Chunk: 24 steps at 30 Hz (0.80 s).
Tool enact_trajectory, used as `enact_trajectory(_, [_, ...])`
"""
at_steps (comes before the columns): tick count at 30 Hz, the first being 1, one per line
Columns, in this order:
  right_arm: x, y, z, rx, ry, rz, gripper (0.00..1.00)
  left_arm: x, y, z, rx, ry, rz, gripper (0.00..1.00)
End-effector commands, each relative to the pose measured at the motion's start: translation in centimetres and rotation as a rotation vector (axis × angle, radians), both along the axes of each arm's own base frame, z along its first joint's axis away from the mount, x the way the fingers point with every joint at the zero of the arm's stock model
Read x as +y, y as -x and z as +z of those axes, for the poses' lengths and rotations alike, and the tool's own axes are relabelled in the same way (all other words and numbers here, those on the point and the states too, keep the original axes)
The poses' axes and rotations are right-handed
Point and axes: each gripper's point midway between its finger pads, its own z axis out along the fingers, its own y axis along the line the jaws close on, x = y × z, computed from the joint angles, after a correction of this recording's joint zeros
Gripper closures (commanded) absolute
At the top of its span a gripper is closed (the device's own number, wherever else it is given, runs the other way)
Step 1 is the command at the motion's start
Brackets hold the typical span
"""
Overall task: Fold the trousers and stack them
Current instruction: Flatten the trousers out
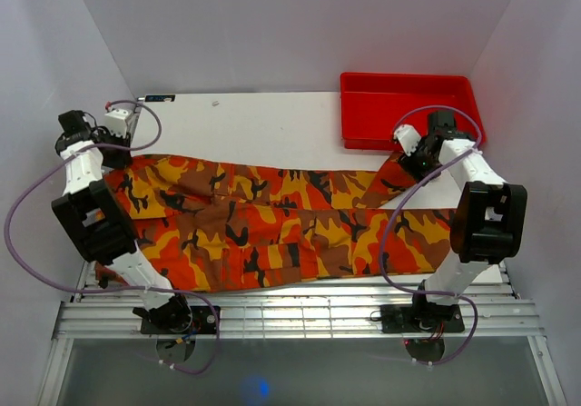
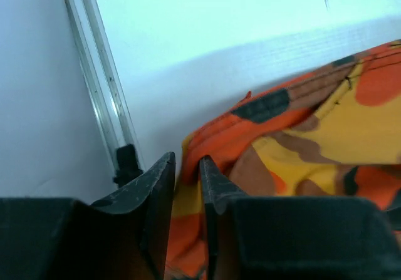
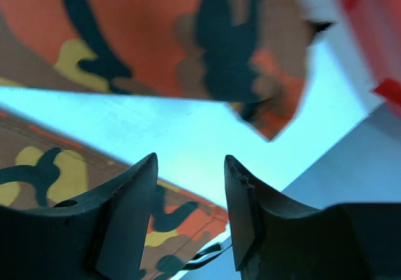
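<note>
The trousers (image 1: 272,224) lie spread flat across the table (image 1: 254,120), waist toward the left edge and both legs running to the right edge, the near leg along the near edge beside the slatted metal rail (image 1: 300,311). The left gripper (image 2: 186,161) is at the far left corner of the cloth, right at the waistband. Its fingers (image 2: 156,186) stand only a narrow slit apart, with an orange fold of the waistband showing in that slit. Whether the fold is pinched or merely sits there, I cannot tell. Just to the left of this gripper a thin metal strip (image 2: 100,73) runs along the foot of the white wall. The right gripper (image 3: 189,161) hangs near the far right corner, above the bare wedge of table where the two legs part. Its jaws stand about halfway apart and hold nothing. The cuff of the far leg lies just ahead of its fingertips and the near leg lies below them. The red plastic tray (image 1: 408,106) sits in the far right corner just beyond that cuff, close to the right wrist. Purple cables (image 1: 18,233) loop off both arms, the right one passing over the cloth.
</note>
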Motion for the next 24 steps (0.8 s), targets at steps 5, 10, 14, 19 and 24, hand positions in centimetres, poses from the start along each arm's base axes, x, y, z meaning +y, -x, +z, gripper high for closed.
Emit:
enact_trajectory(5, [4.1,-4.4,8.0,-0.243,-0.369,-0.166,0.35,-2.0,-0.6,2.0,-0.013,0.157,0.036,0.43])
enact_trajectory(10, [5.6,-6.3,7.3,-0.233,-0.448,-0.342,0.38,-3.9,1.7,1.6,0.002,0.199,0.036,0.42])
enact_trajectory(14, [7.9,-5.5,6.1,-0.275,-0.561,-0.491,0.39,-6.2,4.4,-0.6,0.046,0.244,0.02,0.42])
enact_trajectory(19, [11.2,-5.6,2.3,-0.268,-0.496,-0.457,0.51,-7.4,7.7,-5.6,0.174,0.286,0.065,0.43])
enact_trajectory(24, [9.3,-4.8,-2.1,-0.19,-0.342,-0.5,0.62,-7.4,10.2,-9.1,0.314,0.282,0.115,0.46])
